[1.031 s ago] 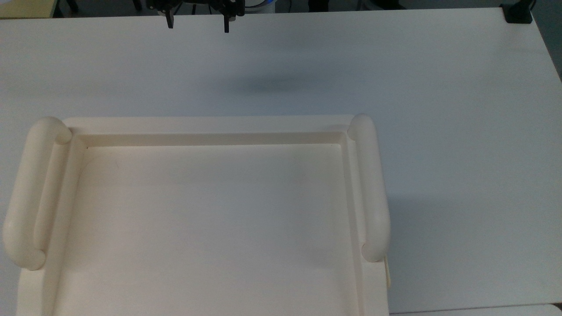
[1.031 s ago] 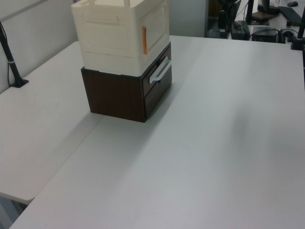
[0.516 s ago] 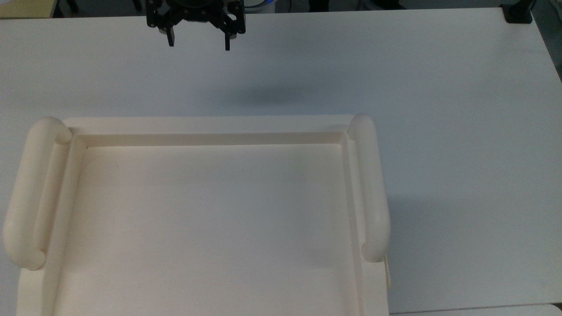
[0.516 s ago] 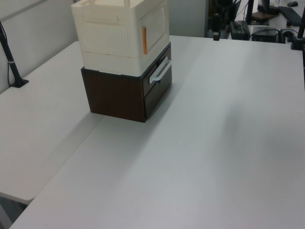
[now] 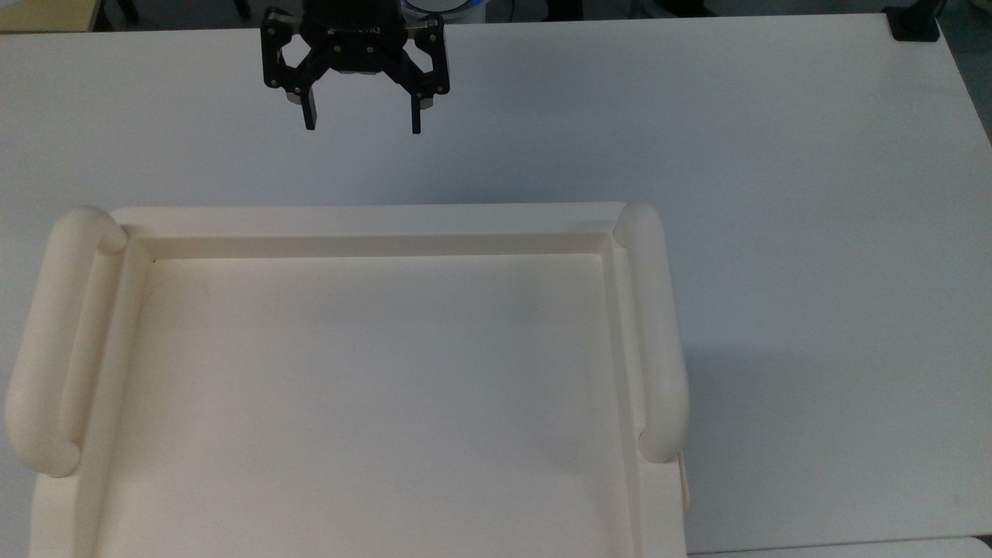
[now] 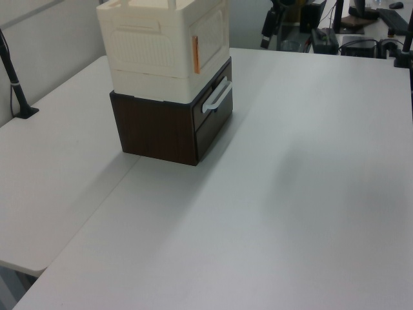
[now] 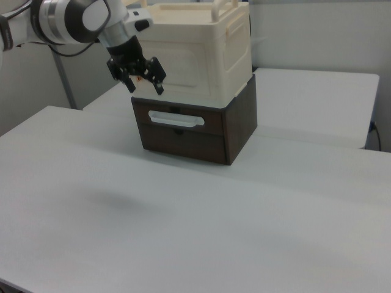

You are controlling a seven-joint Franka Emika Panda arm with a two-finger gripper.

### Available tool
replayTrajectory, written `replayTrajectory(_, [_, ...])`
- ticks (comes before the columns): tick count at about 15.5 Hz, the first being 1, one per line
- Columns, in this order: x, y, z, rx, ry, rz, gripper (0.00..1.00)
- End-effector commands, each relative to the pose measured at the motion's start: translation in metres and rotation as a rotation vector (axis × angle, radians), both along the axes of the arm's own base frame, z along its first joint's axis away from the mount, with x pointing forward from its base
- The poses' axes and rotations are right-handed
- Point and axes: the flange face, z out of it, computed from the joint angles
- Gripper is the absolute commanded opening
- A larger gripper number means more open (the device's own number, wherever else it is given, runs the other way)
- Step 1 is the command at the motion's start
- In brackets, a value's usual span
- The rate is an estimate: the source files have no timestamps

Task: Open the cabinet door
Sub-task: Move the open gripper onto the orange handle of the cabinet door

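Since 0.5 s ago the tool [image 5: 363,122] has come further into the top view, lower in frame and nearer the cabinet [image 5: 372,230]; more of its black body shows. Fingers spread wide, nothing between them.

Cabinet sits on a dark brown drawer unit [image 7: 194,130] on the white worktop [image 5: 775,194], unmoved. In the right view the tool [image 7: 144,86] hangs in front of the cabinet door [image 7: 183,64], which lies flush and closed; contact cannot be told.

Top view cuts off the cabinet's lower part. In the left view the tool is a dark sliver at the top edge, fingers indistinct.
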Motion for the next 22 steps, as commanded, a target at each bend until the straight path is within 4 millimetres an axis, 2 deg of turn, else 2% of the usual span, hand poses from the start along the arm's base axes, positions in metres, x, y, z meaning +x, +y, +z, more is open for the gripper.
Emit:
replayTrajectory(1, [0.012,0.039,0.018,0.024,-0.143,0.047,1.0])
replayTrajectory(5, [0.031,0.076,0.023,0.037,-0.24,0.103,1.0])
replayTrajectory(8, [0.04,0.105,0.026,0.098,-0.35,0.044,1.0])
replayTrajectory(10, [0.047,0.119,0.022,0.135,-0.402,0.012,1.0])
replayTrajectory(18, [0.064,0.136,0.005,0.091,-0.532,0.068,1.0])
replayTrajectory(22, [0.065,0.137,0.003,0.077,-0.531,0.078,0.95])
